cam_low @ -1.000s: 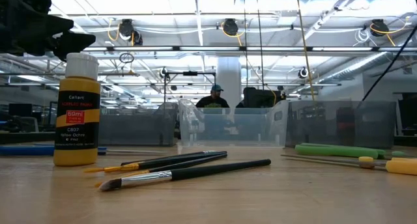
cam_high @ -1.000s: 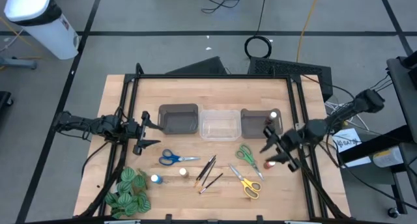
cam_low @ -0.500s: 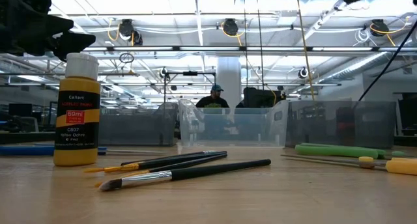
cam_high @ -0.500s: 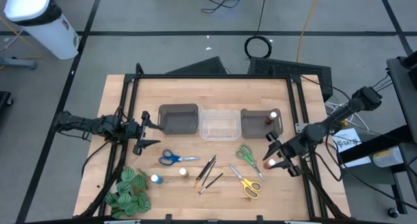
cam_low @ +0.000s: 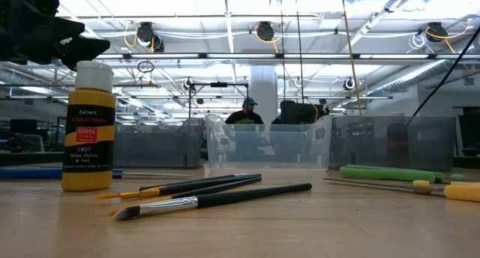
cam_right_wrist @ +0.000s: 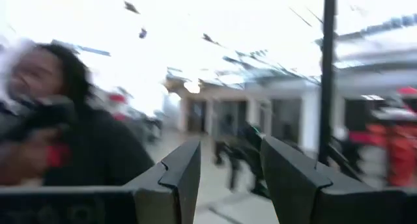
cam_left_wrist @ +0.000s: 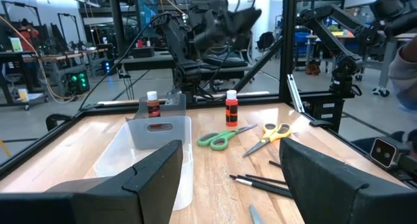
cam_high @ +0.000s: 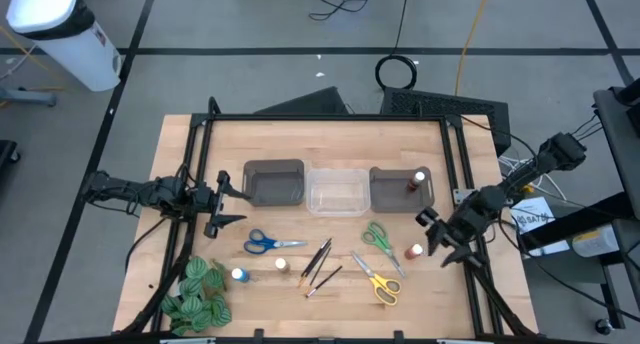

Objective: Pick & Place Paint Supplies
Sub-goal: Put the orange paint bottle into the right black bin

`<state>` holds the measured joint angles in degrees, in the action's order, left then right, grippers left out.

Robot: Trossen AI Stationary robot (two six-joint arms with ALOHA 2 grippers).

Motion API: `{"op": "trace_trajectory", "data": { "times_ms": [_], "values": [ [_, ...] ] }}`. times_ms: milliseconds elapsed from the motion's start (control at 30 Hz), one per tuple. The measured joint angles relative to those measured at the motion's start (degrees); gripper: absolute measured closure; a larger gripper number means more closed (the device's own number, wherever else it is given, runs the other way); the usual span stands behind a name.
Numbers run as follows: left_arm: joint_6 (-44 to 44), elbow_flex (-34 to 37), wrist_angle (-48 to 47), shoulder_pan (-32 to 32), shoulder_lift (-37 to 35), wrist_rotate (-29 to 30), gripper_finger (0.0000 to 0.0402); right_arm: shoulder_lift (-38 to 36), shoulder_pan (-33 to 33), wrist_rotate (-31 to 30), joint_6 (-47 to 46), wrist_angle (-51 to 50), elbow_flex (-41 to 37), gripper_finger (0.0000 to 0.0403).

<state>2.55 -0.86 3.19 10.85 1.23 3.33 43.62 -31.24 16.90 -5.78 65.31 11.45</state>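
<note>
Paint bottle with the white cap stands upright beside the green scissors, light and rigid, best pinched round its body by the right gripper, whose fingers stand apart, empty.

A pale wooden table framed in black. On it lie blue-handled scissors, green-handled scissors and yellow-handled scissors. Thin dark paintbrushes have light tips. A bunch of green, dark-striped leaves sits beside a blue bottle. Two smoky grey bins flank a clear one. The nearest bottle is ochre yellow with a black label and white cap.
</note>
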Motion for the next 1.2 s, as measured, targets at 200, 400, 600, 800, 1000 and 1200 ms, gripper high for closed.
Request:
{"op": "trace_trajectory", "data": {
  "times_ms": [200,400,600,800,1000,1200],
  "values": [
    [-0.01,-0.01,0.01,-0.02,0.0,0.0,0.0133,0.26,-2.07,4.36,-6.14,-4.77,-0.01,0.0257],
    [0.0,-0.01,0.01,-0.02,-0.01,0.0,0.0133,1.78,-5.86,3.75,-2.38,-4.99,-0.05,0.0257],
    [0.0,-0.02,0.01,-0.02,0.0,0.0,0.0133,1.38,-6.43,1.1,1.74,2.74,-0.01,0.0235],
    [0.0,-0.02,0.01,-0.02,0.0,0.0,0.0133,1.3,-6.43,0.86,2.61,-11.4,5.13,0.0159],
    [0.0,-0.02,0.01,0.0,0.0,0.0,0.0133,2.54,-10.01,-17.76,2.01,-49.96,20.25,0.011],
    [0.0,0.0,0.01,-0.02,0.0,0.0,0.0133,9.51,-14.05,-44.62,-2.49,-78.53,31.7,0.0111]
  ]
}}
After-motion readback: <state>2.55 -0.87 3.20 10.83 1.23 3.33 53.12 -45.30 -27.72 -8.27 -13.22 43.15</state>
